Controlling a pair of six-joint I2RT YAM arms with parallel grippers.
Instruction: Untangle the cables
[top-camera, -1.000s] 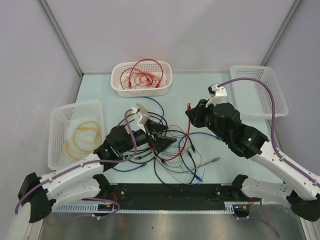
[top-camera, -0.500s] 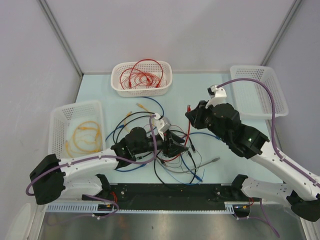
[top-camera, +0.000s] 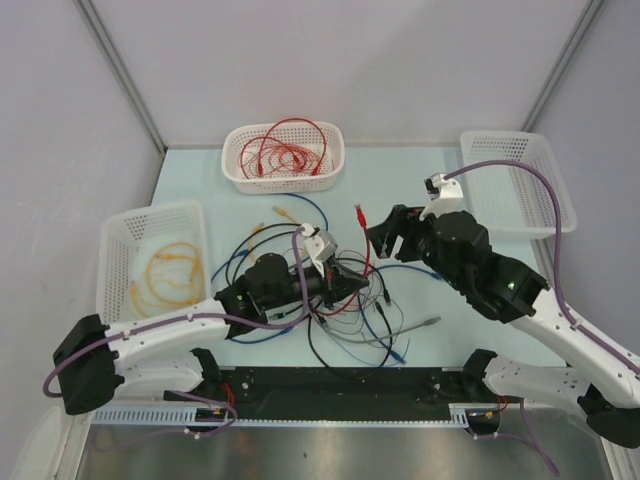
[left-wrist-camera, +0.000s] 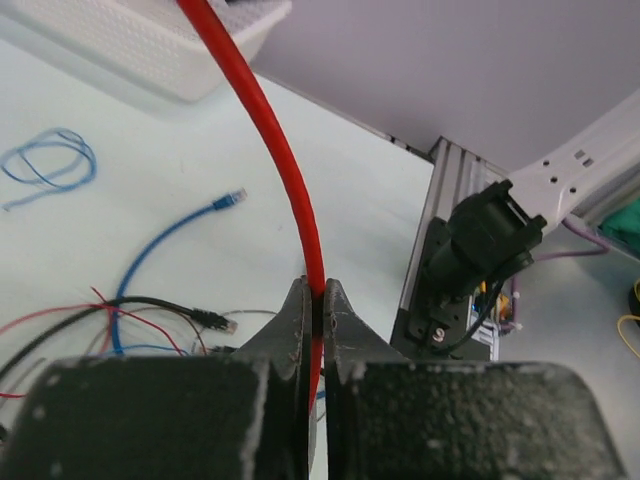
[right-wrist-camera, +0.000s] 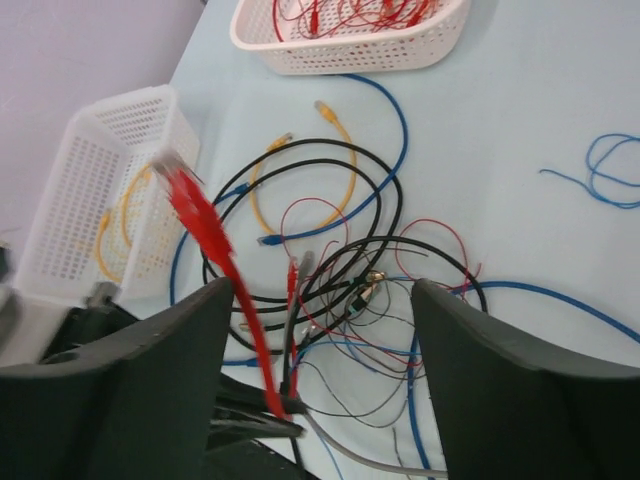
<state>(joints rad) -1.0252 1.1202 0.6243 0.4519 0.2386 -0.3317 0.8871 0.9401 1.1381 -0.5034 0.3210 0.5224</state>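
Note:
The cables (top-camera: 345, 310) lie in a tangle of black, blue, grey, yellow and thin red wires at mid-table. My left gripper (top-camera: 350, 285) reaches high over the tangle from the left and is shut on a thick red cable (left-wrist-camera: 272, 130), pinched between its closed jaws (left-wrist-camera: 315, 300). That red cable (top-camera: 364, 245) rises from the grip, its plug end (top-camera: 358, 211) free in the air. My right gripper (top-camera: 383, 232) hovers just right of that end, jaws wide apart and empty. In the right wrist view the red cable (right-wrist-camera: 215, 250) is blurred, next to the left finger (right-wrist-camera: 170, 380), above the tangle (right-wrist-camera: 390, 290).
A white basket (top-camera: 235, 170) at the back holds red cables. A basket at the left (top-camera: 118, 235) holds a yellow cable, and another basket (top-camera: 560, 205) stands at the right. A loose blue cable (left-wrist-camera: 170, 235) lies on the table; a black rail (top-camera: 340, 385) runs along the near edge.
My left gripper moved right above the tangle and shut on the red cable. My right gripper opened, let go of that cable and drew back slightly; the cable's free end swung left.

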